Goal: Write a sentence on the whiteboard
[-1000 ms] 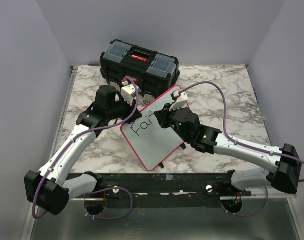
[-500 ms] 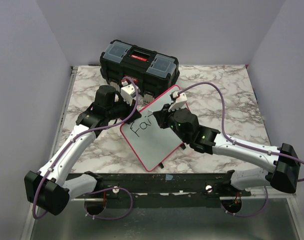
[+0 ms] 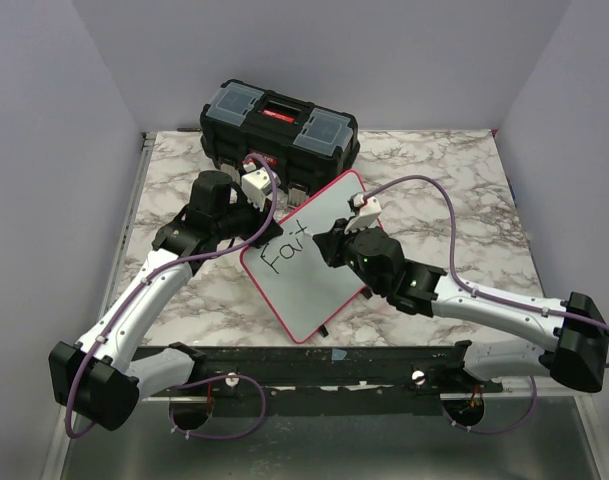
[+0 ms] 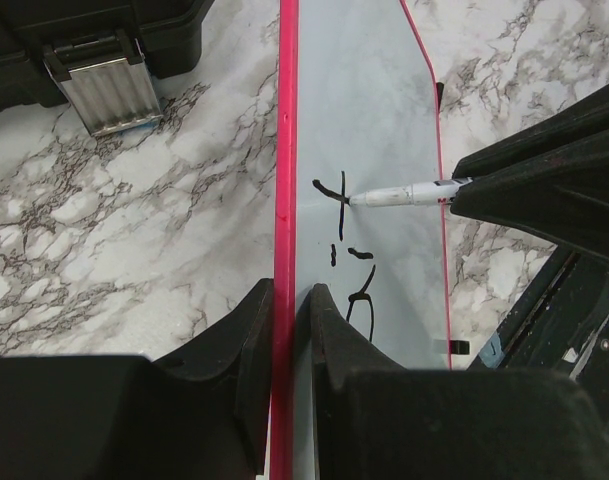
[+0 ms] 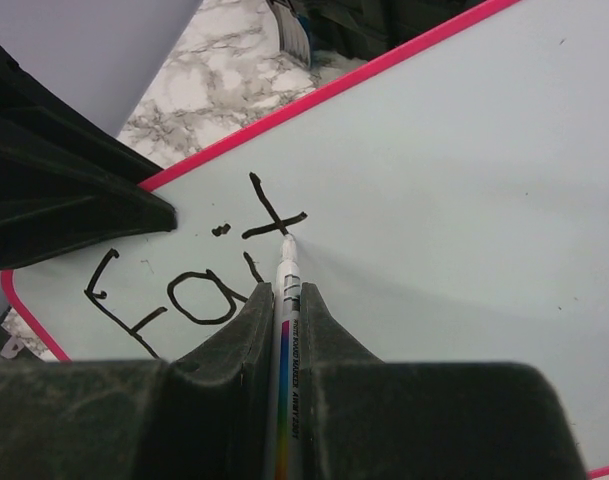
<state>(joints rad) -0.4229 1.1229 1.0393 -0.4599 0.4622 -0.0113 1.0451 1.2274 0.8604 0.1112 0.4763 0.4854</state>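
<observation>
The whiteboard (image 3: 314, 285), white with a red rim, lies tilted at the table's middle. My left gripper (image 3: 265, 234) is shut on its left rim; in the left wrist view the jaws (image 4: 284, 297) pinch the red edge of the board (image 4: 374, 100). My right gripper (image 3: 326, 247) is shut on a white marker (image 5: 287, 265), its tip touching the board (image 5: 464, 200) at the cross of a "t". The sentence (image 3: 285, 250) reads "Fait" in black strokes (image 5: 189, 290). The marker (image 4: 404, 193) and lettering (image 4: 342, 195) also show in the left wrist view.
A black toolbox (image 3: 280, 125) with a red latch stands just behind the board, its metal clasp (image 4: 102, 85) close to the board's rim. Marble tabletop (image 3: 454, 190) lies around the board. A black rail (image 3: 314, 365) runs along the near edge.
The right gripper has shifted the marker a little toward the near side along the board, and a "t" now follows "Fai". The left arm has held still.
</observation>
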